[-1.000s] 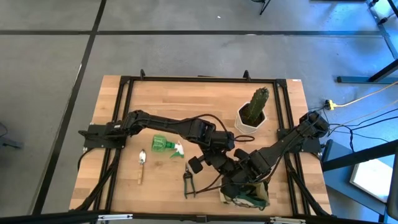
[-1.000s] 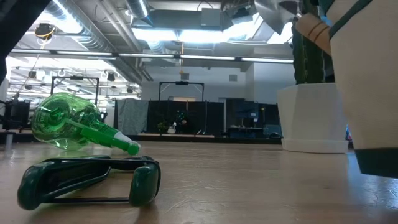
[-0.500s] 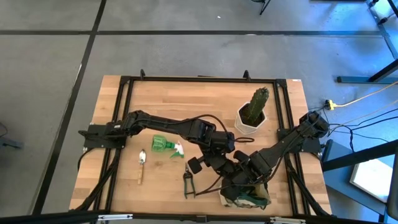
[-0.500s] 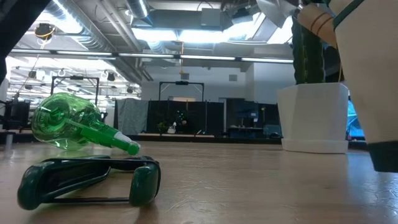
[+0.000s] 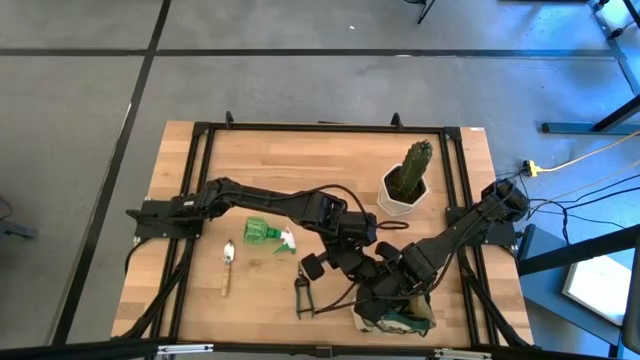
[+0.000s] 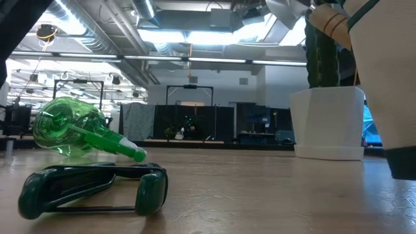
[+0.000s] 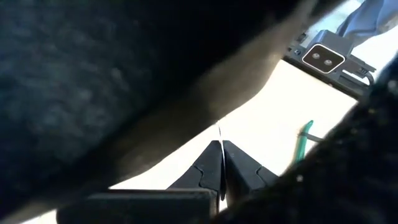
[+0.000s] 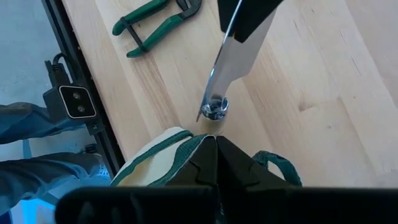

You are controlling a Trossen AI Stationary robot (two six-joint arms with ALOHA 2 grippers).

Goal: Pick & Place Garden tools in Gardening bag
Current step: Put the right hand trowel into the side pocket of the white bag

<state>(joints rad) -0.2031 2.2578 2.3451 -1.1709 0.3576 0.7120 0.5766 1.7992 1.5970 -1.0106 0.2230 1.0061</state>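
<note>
The olive-khaki gardening bag (image 5: 395, 318) (image 8: 155, 165) sits near the table's near edge, right of centre. My right gripper (image 8: 216, 149) is shut on its rim. My left gripper (image 7: 221, 163) is shut on a silver trowel (image 8: 231, 62) held just above the bag. In the low view the trowel's wooden handle (image 6: 328, 26) slants down behind the bag (image 6: 387, 84). Lying on the table are green-handled pruning shears (image 5: 303, 293), a second trowel (image 5: 227, 265) and the green spray bottle (image 5: 268, 233). My left gripper pinches the trowel's thin silver blade (image 8: 236, 31) between its two fingers, seen edge-on in its own wrist view. The trowel hangs below the fingers, lifted clear of the table, handle end downward toward the bag. My right gripper pinches the bag's green-trimmed top rim (image 8: 200, 142) from above, fingers pointing steeply down. The fingers hide how many layers are taken. In the low view the bag's dark green base (image 6: 402, 164) shows above the tabletop.
A cactus in a white pot (image 5: 405, 185) stands at the far right. A black frame (image 5: 200, 130) runs round the table's edge, and a small camera (image 8: 74, 102) sits on the near rail. Bare wood lies at the far left.
In the low view the bag has shifted a little toward the table's right edge, uncovering more of the white pot behind it. Both arms have kept their places.
</note>
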